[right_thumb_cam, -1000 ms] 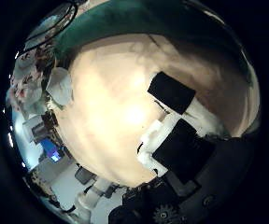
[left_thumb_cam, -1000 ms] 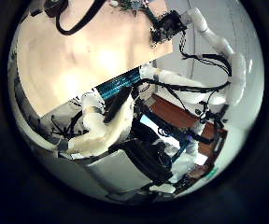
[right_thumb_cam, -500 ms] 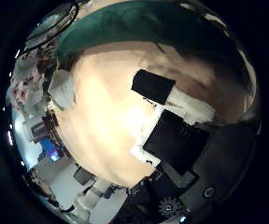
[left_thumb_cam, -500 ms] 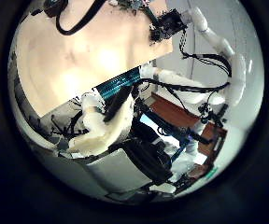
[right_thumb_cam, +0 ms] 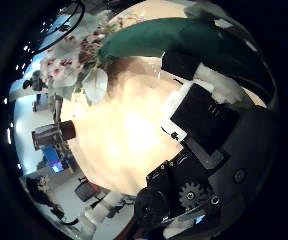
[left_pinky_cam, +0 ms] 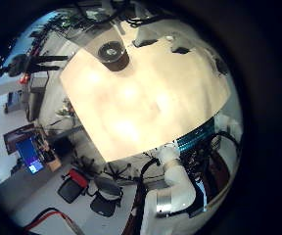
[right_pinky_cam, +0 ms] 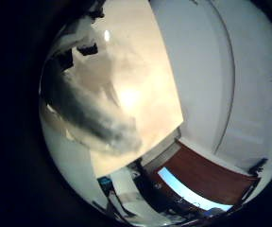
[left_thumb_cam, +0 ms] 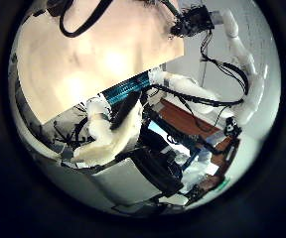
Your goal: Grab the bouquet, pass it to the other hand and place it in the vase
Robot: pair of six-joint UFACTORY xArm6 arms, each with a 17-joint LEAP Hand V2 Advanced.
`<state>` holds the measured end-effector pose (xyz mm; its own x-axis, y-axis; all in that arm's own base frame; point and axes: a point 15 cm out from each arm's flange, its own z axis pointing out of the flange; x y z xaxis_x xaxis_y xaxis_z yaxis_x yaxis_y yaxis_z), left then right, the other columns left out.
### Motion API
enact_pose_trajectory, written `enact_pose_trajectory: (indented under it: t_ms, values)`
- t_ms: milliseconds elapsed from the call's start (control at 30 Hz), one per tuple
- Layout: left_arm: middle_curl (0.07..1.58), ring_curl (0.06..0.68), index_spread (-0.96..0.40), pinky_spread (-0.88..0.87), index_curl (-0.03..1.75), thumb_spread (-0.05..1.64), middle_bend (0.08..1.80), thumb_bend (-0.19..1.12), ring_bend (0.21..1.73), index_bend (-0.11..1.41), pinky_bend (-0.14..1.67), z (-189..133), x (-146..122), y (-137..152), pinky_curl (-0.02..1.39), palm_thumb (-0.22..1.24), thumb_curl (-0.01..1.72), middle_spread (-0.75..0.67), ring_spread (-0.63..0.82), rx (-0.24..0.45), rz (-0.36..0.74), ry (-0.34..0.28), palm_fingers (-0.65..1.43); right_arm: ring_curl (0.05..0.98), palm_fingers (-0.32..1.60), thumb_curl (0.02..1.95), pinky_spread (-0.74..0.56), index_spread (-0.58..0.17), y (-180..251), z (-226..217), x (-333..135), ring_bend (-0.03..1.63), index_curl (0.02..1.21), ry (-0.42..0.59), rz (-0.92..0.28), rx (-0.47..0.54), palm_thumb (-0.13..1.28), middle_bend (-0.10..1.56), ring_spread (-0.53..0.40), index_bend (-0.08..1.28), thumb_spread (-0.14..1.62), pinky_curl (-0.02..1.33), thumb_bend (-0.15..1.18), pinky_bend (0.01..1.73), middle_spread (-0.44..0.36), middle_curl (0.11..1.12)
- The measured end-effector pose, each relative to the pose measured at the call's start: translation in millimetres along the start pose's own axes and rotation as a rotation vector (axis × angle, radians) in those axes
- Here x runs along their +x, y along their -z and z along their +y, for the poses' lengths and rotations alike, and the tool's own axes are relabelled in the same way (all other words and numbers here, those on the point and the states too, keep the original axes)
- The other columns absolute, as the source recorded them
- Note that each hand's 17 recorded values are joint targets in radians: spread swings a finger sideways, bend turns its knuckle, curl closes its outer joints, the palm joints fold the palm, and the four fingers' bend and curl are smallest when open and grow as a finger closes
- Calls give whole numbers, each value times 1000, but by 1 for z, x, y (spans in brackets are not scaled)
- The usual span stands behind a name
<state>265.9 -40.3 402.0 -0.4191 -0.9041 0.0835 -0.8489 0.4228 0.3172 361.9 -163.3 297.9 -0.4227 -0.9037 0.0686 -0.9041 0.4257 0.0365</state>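
Here, bouquet (right_thumb_cam: 69, 62) lifted off table (right_thumb_cam: 124, 130), green stems in right robot hand (right_thumb_cam: 199, 110), fingers around them.

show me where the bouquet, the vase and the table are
bouquet (right_thumb_cam: 66, 62), right thumb side palm view, on the pale blossoms
vase (left_pinky_cam: 112, 54), left little finger side palm view, on its dark round mouth
table (left_pinky_cam: 146, 98), left little finger side palm view, on bare tabletop

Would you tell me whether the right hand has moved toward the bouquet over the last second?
Yes. In its thumb-side view the bouquet has grown larger and nearer across the table.
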Motion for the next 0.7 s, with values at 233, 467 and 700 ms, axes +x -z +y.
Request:
enact_pose_trajectory:
  t_ms: [233,467,700]
  values:
    - [421,140,-143,415,438,1192,228,-18,625,188,515,-1,-2,21,-3,248,296,37,184,63,2,11,418,679,1160,772,-198,-326,118,14,24,1424,1028,19,-18,186,1164,1290,-206,1037,851,472,30,1485,-156,869]
    - [426,140,-159,359,442,1192,241,-18,640,192,528,-13,6,47,-5,248,296,4,136,150,77,10,473,689,1158,840,-198,-294,174,22,15,1433,1009,28,-205,297,1173,1319,-200,1066,837,505,19,1459,-141,843]
    - [439,152,-68,303,394,1169,234,-41,666,50,623,-28,6,80,20,206,288,36,156,298,217,43,319,693,1157,905,-194,-270,204,23,9,1443,989,14,-415,390,1179,1338,-196,1090,822,541,6,1436,-132,819]
